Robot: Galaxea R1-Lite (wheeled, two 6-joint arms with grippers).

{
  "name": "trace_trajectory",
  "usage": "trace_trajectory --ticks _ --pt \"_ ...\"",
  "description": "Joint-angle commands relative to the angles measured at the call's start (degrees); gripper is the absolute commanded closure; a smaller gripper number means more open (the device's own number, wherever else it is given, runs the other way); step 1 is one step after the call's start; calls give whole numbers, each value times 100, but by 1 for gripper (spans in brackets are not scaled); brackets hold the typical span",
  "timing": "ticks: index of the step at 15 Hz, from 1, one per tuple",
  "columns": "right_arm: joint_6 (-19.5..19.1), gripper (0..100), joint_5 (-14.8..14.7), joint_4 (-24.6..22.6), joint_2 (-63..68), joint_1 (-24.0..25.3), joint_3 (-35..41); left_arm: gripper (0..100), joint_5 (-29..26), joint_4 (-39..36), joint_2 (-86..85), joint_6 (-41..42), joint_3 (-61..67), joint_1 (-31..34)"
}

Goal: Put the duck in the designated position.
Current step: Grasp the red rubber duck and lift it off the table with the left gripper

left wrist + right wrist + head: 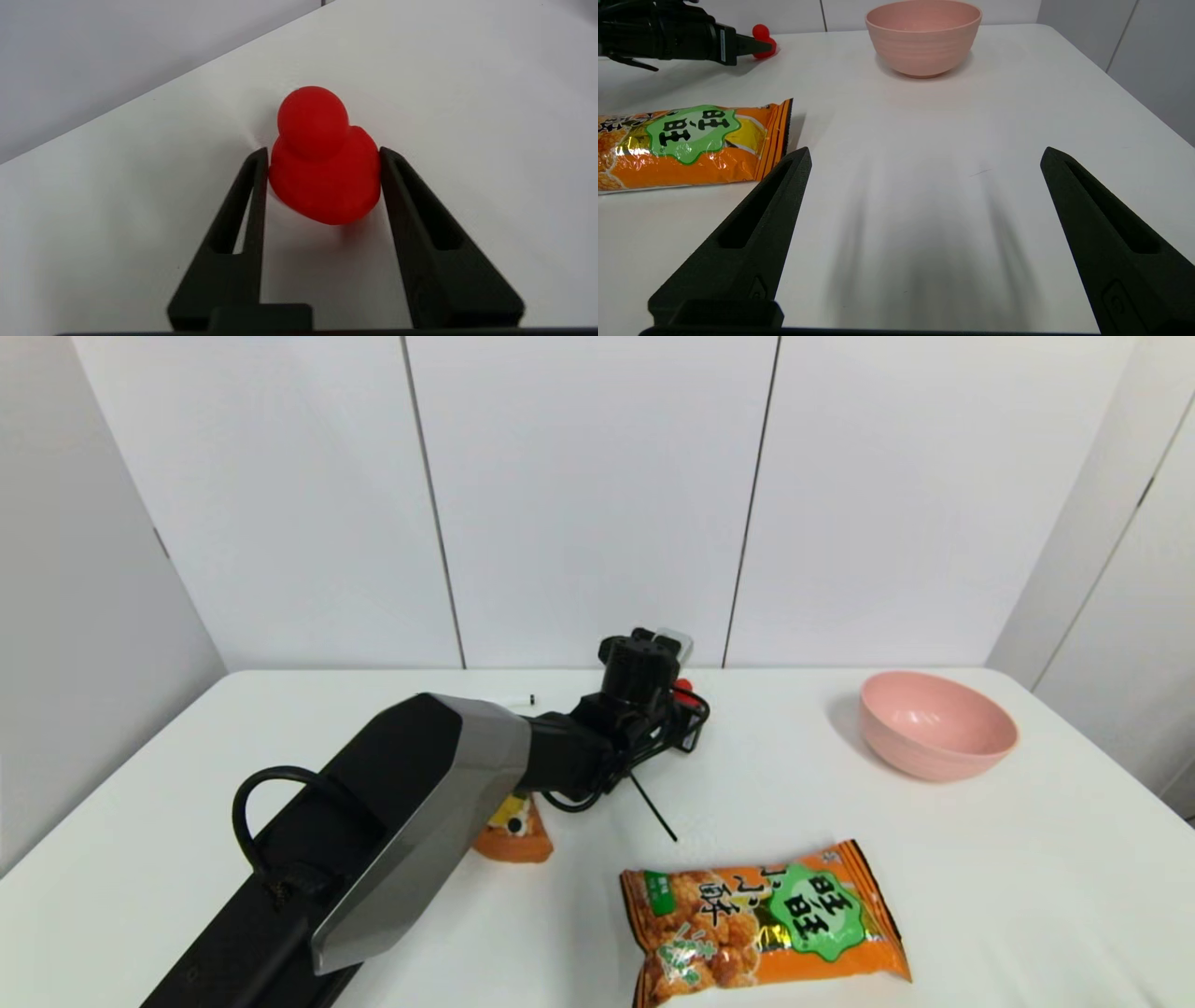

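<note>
The small glossy red duck (327, 177) sits on the white table near its far edge, with its round head up. My left gripper (323, 151) is closing on the duck, one black finger at each side of its body. From the head view only a sliver of the duck (684, 691) shows past the left gripper (688, 707), whose arm reaches across the table's left half. The right wrist view shows the duck (762, 35) at the left gripper's tips (756, 45). My right gripper (924, 151) hangs open over bare table at the near right, holding nothing.
A pink bowl (936, 725) stands at the far right, also seen as the bowl (923, 37) beyond the right gripper. An orange snack bag (761, 924) lies near the front centre. An orange cake slice (515, 831) lies beside the left arm.
</note>
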Motion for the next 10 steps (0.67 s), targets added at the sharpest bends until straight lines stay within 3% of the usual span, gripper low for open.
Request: trace_trajectory --ticks 1,10 --pt "0 0 0 1 9 2 0 100 10 -18 -13 1 0 -12" --pt "0 0 0 1 9 2 0 100 10 96 -1560 54 571 -118"
